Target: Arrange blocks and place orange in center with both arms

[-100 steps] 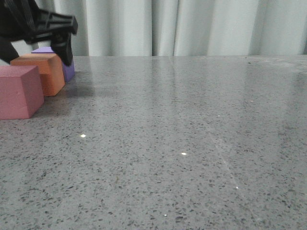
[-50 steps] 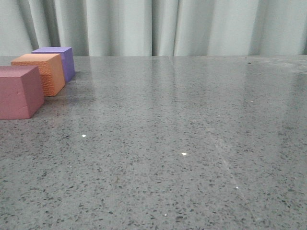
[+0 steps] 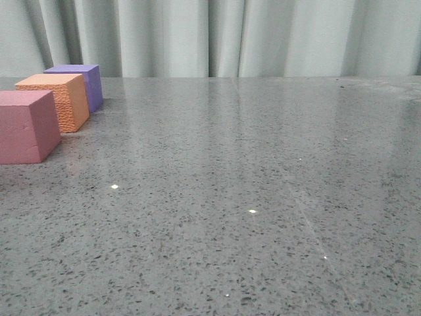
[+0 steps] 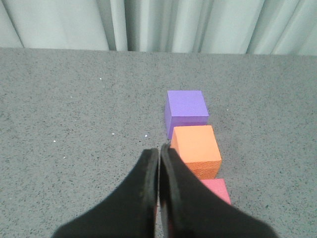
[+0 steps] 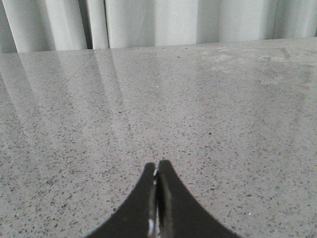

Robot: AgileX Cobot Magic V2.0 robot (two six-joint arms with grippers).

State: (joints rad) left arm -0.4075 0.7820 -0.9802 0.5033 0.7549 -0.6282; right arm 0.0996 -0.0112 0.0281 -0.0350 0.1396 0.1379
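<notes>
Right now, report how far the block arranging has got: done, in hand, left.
Done: the three foam cubes sit in one row on the grey speckled table, with the pebbled orange cube between the pinkish-red cube and the purple cube. In hand: nothing; the left gripper and right gripper are both shut and empty, clear of the cubes. Left: seemingly nothing.

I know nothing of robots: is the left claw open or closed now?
Closed. The left gripper has both fingers pressed together, empty, well above the cubes.
</notes>
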